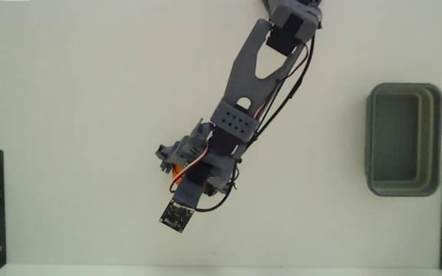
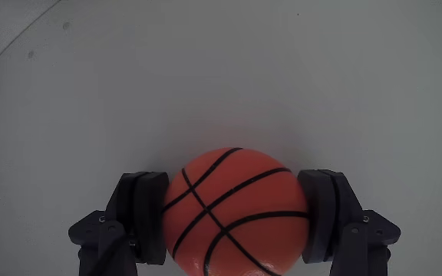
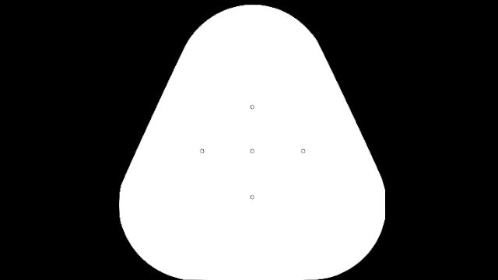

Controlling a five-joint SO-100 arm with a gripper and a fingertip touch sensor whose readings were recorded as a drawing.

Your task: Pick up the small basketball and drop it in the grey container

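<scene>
Small basketball (image 2: 235, 213), orange with black seams, clamped between the two dark fingers (image 2: 146, 215) of the gripper (image 2: 236, 218) in the wrist view, one finger pressed to each side, ball filling the gap. White table (image 2: 221, 77) beyond it, plain and bare around the ball. From that view alone, cannot tell whether lifted or resting on the surface.

In the fixed view, only a sliver of orange (image 1: 177, 172) seen at the left edge of the gripper (image 1: 181, 175), left of the picture's centre and toward its near edge, mostly covered by the arm (image 1: 252, 77) reaching down from the far edge.

Grey container (image 1: 404, 139) well apart, at the right side of the table (image 1: 67, 115), long side running near to far, open top, nothing visible inside.
</scene>
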